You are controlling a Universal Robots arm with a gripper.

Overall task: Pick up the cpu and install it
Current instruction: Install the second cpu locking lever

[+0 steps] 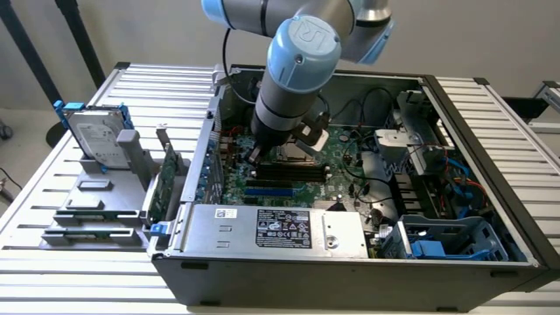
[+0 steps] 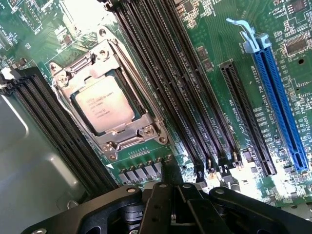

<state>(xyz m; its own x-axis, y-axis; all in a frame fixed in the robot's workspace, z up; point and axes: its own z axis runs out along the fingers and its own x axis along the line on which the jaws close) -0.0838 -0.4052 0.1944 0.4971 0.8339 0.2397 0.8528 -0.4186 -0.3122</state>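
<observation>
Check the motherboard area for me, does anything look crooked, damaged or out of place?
Nothing stands out. The cpu lies flat and square inside its socket frame, and the memory slots beside it look straight and undamaged.

Black memory slots (image 2: pixel 165 83) flank the cpu (image 2: pixel 104 105) socket closely; above it stands open.

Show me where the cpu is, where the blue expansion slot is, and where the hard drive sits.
cpu (image 2: pixel 104 105), wrist view, centre of its silver top, seated in the socket.
blue expansion slot (image 2: pixel 280 105), wrist view, middle of its length.
hard drive (image 1: pixel 96 139), exterior view, its silver face, standing in the grey holder.
</observation>
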